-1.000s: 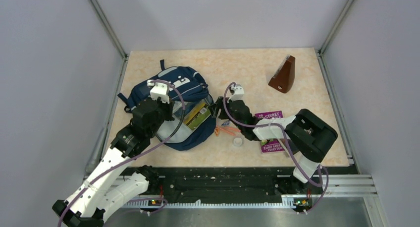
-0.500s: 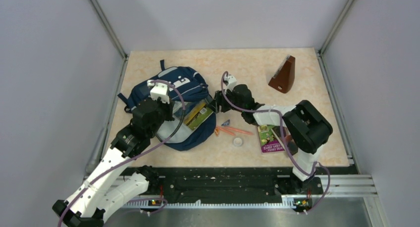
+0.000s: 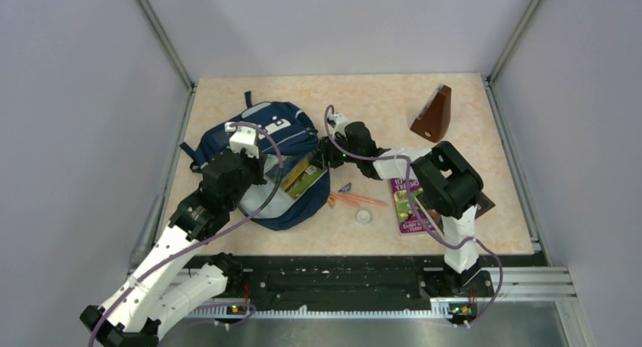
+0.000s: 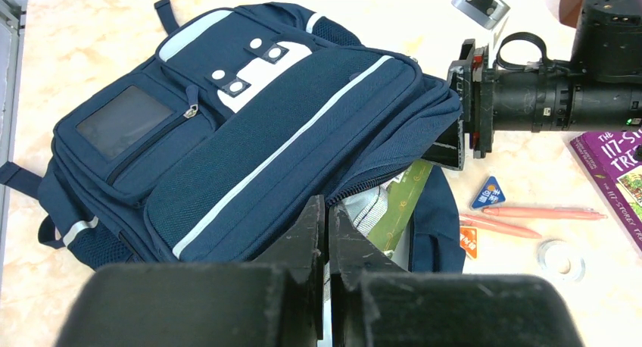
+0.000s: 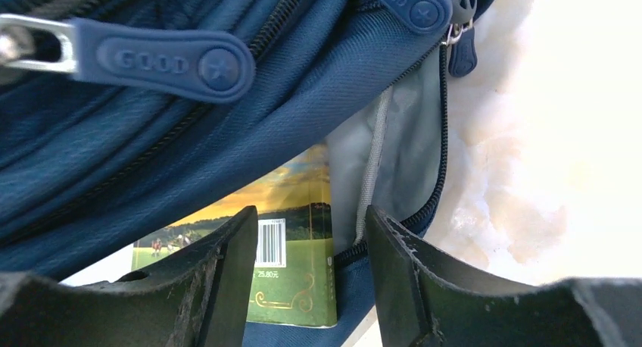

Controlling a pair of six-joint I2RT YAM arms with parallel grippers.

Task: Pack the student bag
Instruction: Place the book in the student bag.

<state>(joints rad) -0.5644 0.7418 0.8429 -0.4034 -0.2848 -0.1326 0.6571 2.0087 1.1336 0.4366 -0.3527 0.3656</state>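
The student bag (image 3: 257, 135) lies at the left, navy with pale stripes, and its main zip is open. It takes up the left and middle of the left wrist view (image 4: 227, 135). A green book (image 3: 301, 176) sticks out of the opening over the grey lining (image 5: 409, 150). My left gripper (image 3: 261, 176) is shut at the zip edge of the bag's upper flap (image 4: 327, 211). My right gripper (image 3: 327, 154) is open at the bag's mouth. Its fingers straddle the green book's barcode corner (image 5: 291, 245) and touch nothing. The right gripper also shows in the left wrist view (image 4: 454, 139).
A purple book (image 3: 412, 203), two orange pens (image 3: 352, 199), a small tape roll (image 3: 364, 217) and a blue triangular tag (image 3: 345, 187) lie right of the bag. A brown wedge-shaped object (image 3: 433, 114) stands at the far right. Metal rails edge the table.
My right gripper has moved left and away from me, up to the bag's opening, and its arm has swung round. The left arm and the bag have not moved.
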